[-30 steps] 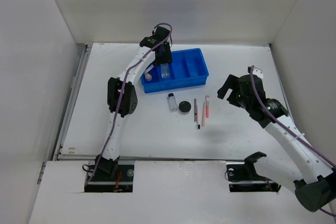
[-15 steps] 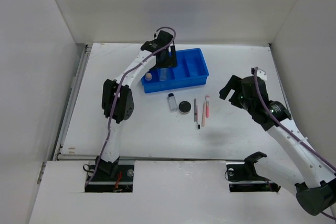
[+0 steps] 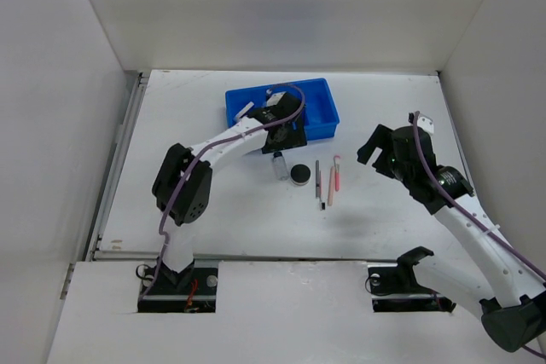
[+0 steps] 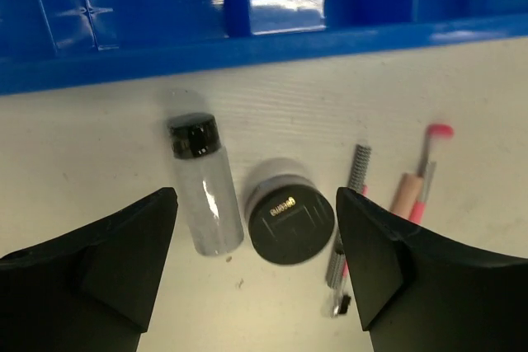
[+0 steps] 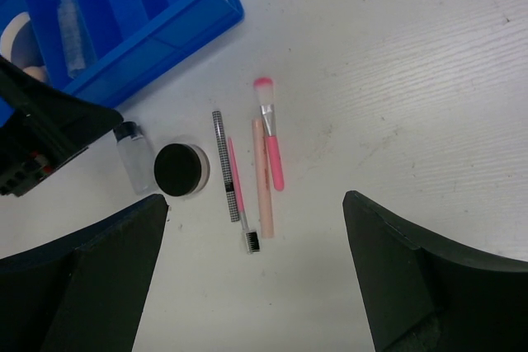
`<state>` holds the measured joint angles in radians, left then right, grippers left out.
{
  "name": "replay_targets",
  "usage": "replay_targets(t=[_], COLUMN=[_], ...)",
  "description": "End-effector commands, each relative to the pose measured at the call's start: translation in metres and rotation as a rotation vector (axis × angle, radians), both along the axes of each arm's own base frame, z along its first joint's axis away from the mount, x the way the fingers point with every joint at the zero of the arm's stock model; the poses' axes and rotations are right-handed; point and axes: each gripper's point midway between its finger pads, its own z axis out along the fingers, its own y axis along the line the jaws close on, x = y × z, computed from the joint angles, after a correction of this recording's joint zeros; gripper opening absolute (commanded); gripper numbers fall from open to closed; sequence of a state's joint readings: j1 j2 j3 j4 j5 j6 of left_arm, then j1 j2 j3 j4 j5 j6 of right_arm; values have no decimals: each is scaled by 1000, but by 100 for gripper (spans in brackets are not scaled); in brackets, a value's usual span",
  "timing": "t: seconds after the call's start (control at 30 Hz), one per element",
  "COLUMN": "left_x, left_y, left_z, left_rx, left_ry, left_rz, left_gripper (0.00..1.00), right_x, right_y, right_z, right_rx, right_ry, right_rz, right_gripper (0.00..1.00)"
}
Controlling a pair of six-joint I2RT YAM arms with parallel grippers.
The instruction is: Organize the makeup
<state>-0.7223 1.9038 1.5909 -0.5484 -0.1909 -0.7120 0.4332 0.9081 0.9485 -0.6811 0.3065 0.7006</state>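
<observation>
My left gripper is open and empty, hovering over a clear bottle with a black cap and a round black jar that lie on the table just in front of the blue tray. To the right lie a checked dark pencil, a thin pink one, a tan pencil and a pink brush. In the tray are a second clear bottle and a cream puff. My right gripper is open and empty, high above the pencils.
The left arm reaches across the table's left half and partly covers the tray. White walls close in the table on the left, back and right. The right arm stands over the right side.
My left gripper has moved from above the tray back toward the near side, to above the bottle and jar on the table. A clear bottle stays in the tray. The right arm hardly moved.
</observation>
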Motion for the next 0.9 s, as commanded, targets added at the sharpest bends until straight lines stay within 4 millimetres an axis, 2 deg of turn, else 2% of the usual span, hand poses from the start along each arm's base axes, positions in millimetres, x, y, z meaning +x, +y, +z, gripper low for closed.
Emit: replay_targets(t=[0.0,0.03,0.13,0.17,0.27,0.43,0.57,0.63,0.73,0.77,0.8,0.83,0.87], left_x=[14,11,12,8,8,0,-2,-8,-19,-20,-25,-22,-21], left_y=[-3,2,7,14,14,15,17,19,19,22,22,29,28], left_z=[-14,-28,-41,-52,-54,-80,-85,-92,-91,-93,-91,-84,-74], left_rx=[-38,-14,4,24,14,41,50,51,58,70,84,110,122], left_ry=[-5,9,5,15,3,71,86,109,114,114,115,86,60], left_rz=[75,81,113,131,132,139,147,151,154,159,151,159,150], left_gripper=[75,73,70,68,65,59,51,47,46,42,30,24,17], right_x=[-1,-1,0,0,-1,1,2,2,3,3,5,5,5], right_y=[-2,-2,-4,-4,-2,-1,-1,-1,1,1,2,2,2], right_z=[3,3,4,4,3,3,0,0,2,2,3,3,3], right_rx=[2,2,-3,-3,2,2,-9,-9,0,0,4,4,4], right_ry=[-14,-14,-16,-16,-14,-14,-6,-6,-12,-12,-20,-20,-20], right_rz=[-12,-12,-19,-19,-12,-12,-7,-7,1,1,1,1,1], right_gripper=[94,94,94,94,94,94,94,94,94,94,94,94,94])
